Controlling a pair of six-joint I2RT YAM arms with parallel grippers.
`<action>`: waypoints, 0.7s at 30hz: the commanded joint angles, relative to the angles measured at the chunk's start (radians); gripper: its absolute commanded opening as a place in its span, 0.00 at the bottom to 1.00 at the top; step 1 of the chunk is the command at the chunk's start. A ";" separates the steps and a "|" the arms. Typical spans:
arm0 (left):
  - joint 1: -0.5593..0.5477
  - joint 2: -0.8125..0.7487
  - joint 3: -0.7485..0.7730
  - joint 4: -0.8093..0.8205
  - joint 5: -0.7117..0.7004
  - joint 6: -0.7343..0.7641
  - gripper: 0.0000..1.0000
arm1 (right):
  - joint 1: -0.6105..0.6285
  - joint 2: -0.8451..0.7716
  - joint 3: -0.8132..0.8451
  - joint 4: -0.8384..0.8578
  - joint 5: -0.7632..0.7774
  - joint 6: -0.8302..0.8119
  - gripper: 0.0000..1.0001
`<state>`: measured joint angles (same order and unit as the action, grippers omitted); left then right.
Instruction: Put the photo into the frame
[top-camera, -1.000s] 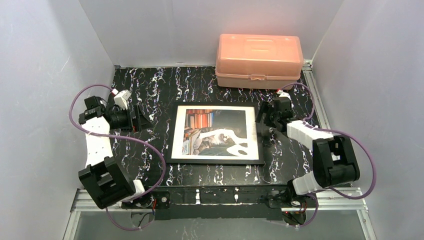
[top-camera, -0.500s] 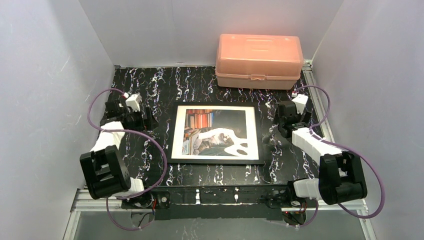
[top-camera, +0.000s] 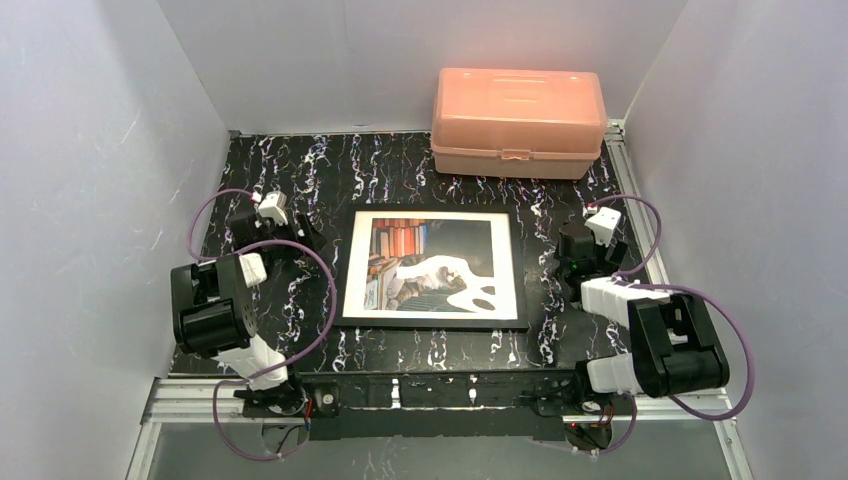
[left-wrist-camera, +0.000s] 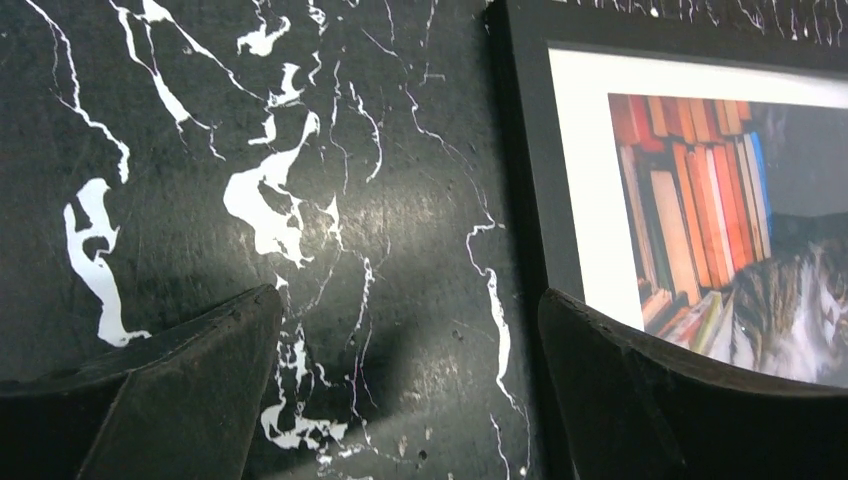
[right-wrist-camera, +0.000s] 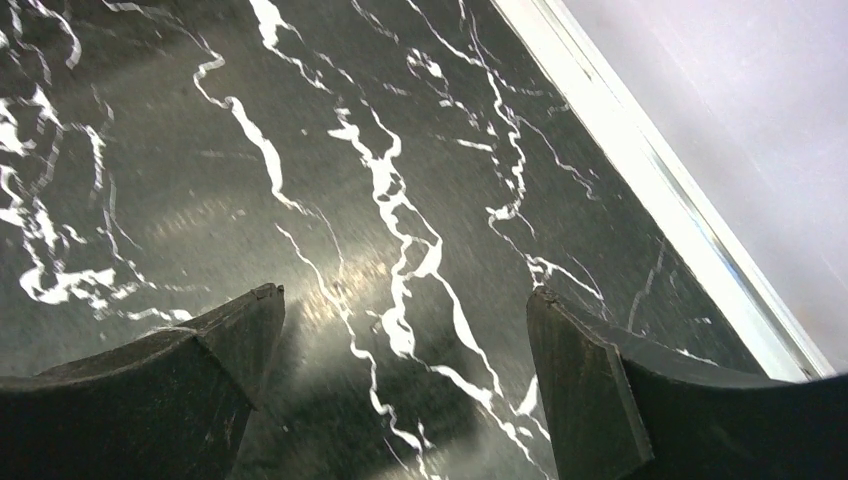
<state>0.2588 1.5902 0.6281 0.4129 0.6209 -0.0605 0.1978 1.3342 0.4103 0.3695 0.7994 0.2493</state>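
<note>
The black frame (top-camera: 430, 322) lies flat in the middle of the table, and the cat photo (top-camera: 432, 265) shows face up inside it under the glass. My left gripper (top-camera: 300, 236) hovers open just left of the frame's upper left side. In the left wrist view the frame's black edge (left-wrist-camera: 525, 150) and the photo's white border and books (left-wrist-camera: 700, 200) pass beside the right finger; between the fingertips of the left gripper (left-wrist-camera: 408, 298) there is only table. My right gripper (top-camera: 573, 250) is open to the right of the frame and apart from it. The right gripper (right-wrist-camera: 405, 295) holds nothing.
A pink plastic box (top-camera: 517, 120) stands shut at the back right of the black marble table (top-camera: 400, 170). White walls enclose three sides. A metal rail (right-wrist-camera: 650, 190) runs along the table's right edge, close to the right gripper.
Both arms are still reached out over the table. The right gripper has drawn away from the frame's right edge toward the rail. The left gripper has stayed left of the frame. The frame has not moved.
</note>
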 joint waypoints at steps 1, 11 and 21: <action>-0.015 0.024 0.004 0.151 -0.012 -0.037 0.99 | -0.021 0.056 -0.026 0.280 -0.017 -0.043 0.99; -0.016 -0.053 -0.096 0.256 -0.099 -0.055 0.98 | -0.081 0.143 -0.038 0.452 -0.079 -0.081 0.99; -0.083 -0.131 -0.261 0.476 -0.182 0.004 0.98 | -0.091 0.211 -0.110 0.690 -0.279 -0.193 0.99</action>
<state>0.2047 1.5105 0.4297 0.7471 0.4919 -0.0994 0.1043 1.5299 0.3134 0.9070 0.6342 0.1295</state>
